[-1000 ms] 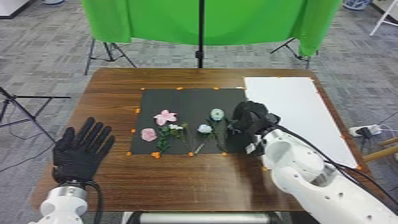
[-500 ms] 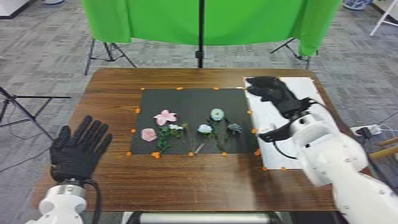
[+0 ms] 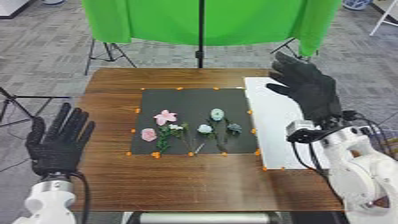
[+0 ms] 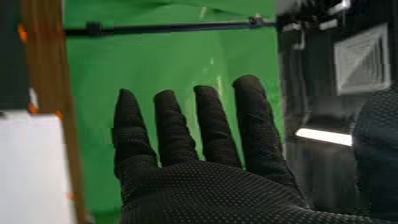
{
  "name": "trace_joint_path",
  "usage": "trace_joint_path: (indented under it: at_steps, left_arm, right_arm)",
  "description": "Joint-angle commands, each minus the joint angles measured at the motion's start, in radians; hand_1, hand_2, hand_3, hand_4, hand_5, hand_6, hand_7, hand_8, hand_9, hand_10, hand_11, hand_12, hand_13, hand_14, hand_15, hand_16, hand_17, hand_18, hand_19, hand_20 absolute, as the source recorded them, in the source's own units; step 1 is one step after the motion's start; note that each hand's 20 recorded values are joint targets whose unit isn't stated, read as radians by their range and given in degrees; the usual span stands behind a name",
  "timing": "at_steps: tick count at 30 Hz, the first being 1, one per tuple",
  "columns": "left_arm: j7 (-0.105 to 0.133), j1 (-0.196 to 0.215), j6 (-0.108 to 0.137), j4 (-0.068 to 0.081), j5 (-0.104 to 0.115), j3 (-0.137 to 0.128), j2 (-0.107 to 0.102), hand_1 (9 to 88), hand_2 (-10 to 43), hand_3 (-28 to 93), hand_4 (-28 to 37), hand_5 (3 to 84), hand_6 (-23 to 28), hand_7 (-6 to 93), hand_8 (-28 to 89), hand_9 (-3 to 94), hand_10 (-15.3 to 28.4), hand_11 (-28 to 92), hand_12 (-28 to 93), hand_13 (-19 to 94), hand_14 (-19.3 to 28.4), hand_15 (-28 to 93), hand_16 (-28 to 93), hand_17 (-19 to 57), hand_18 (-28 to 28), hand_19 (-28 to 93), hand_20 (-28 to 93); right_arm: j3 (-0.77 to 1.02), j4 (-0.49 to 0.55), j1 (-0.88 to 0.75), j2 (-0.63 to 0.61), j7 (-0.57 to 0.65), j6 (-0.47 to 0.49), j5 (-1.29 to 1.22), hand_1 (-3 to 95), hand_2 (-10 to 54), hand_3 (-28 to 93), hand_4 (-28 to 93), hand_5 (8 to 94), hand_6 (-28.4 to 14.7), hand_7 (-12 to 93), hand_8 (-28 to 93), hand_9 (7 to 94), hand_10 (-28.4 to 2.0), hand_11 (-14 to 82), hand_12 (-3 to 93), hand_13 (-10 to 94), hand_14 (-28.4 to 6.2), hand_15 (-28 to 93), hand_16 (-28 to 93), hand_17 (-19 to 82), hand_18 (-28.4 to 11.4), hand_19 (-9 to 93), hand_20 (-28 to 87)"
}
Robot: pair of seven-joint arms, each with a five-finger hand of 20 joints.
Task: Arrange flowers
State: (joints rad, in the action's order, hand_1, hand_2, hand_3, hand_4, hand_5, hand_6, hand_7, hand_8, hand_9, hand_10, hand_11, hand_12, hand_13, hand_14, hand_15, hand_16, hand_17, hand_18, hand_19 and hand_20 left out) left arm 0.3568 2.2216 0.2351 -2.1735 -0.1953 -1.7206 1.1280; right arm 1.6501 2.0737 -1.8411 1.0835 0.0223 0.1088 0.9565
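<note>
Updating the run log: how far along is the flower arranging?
Looks done: pink flowers and bluish flowers laid out on the black mat. In hand: nothing visible; right hand and left hand open, off the flowers. Remaining: probably nothing, but target layout isn't shown.

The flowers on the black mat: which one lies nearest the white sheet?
The grey-blue flower, farthest right in the head view; every other one lies further left.

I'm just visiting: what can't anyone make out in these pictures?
- Part of the white sheet: head view, behind the right hand and its arm.
- Whether the flowers are real, and how their stems cross: head view, too small.
- The rest of the black mat: right wrist view, cut off by the edge.
</note>
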Motion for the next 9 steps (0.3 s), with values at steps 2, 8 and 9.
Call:
trace_joint_path:
  at_steps: [2, 8, 9]
  left_arm:
    - [0.01, 0.003, -0.021, 0.004, -0.013, -0.023, -0.007, 13.5, 17.9, 75, -28.3, 40.5, 5.9, 7.5, -9, 34.5, 11.7, 10, 7, 24, 8.3, 12, -5, -2.0, 10.5, 18, 13]
    - [0.017, -0.002, -0.021, 0.003, -0.012, -0.024, -0.009, 14.5, 17.6, 75, -28.3, 40.3, 5.9, 7.5, -9, 34.3, 11.6, 10, 7, 24, 8.3, 12, -5, -1.9, 10.4, 18, 13]
    - [0.016, -0.001, -0.02, 0.001, -0.012, -0.025, -0.009, 14.5, 17.5, 75, -28.3, 40.3, 5.9, 7.5, -9, 34.3, 11.6, 10, 8, 24, 8.3, 12, -5, -1.9, 10.4, 18, 13]
  right_arm:
    - [0.037, 0.024, -0.064, 0.006, 0.0, -0.017, -0.003, 7.0, 7.6, 77, -28, 38.5, 0.5, 6, -9, 34.6, -11.4, 2.6, 8.5, 25, -14.1, 4, 18, 9, -17.1, 28, 17]
    - [0.041, 0.031, -0.074, 0.006, 0.006, -0.019, -0.003, 7.8, 8.5, 77, -28, 39.1, 0.2, 7, -9, 34.9, -11.5, 2.8, 8.6, 25, -14.3, 5, 19, 9, -17.2, 28, 18]
    - [0.04, 0.03, -0.072, 0.005, 0.004, -0.023, -0.003, 7.9, 8.6, 77, -28, 39.1, 0.2, 7, -9, 35.0, -11.5, 2.8, 8.7, 25, -14.4, 5, 19, 9, -17.2, 28, 18]
